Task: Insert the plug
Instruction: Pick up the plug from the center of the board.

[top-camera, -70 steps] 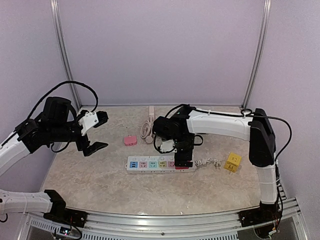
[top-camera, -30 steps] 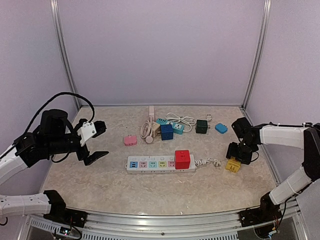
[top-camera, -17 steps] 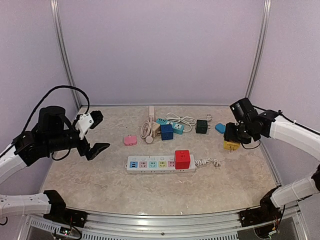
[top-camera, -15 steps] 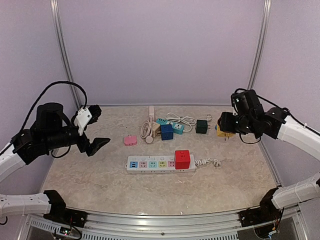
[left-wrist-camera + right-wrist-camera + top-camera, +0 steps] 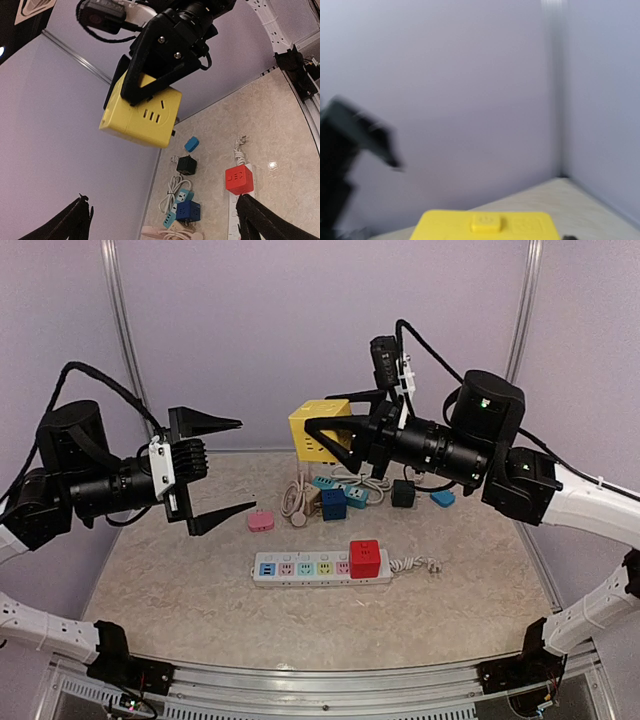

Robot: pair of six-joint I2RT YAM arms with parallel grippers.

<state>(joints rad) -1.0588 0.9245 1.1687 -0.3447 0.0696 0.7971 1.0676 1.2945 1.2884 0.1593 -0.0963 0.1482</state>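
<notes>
Pale marbled tabletop (image 5: 200,620) boxed in by lilac walls (image 5: 320,330); right pincer (image 5: 335,420) pinches the yellow cube plug (image 5: 312,438) high in the air toward twelve o'clock; left pincer (image 5: 247,466) spread wide at nine o'clock; power strip (image 5: 300,568) lies mid-tabletop, red cube (image 5: 365,558) at its three o'clock end.
</notes>
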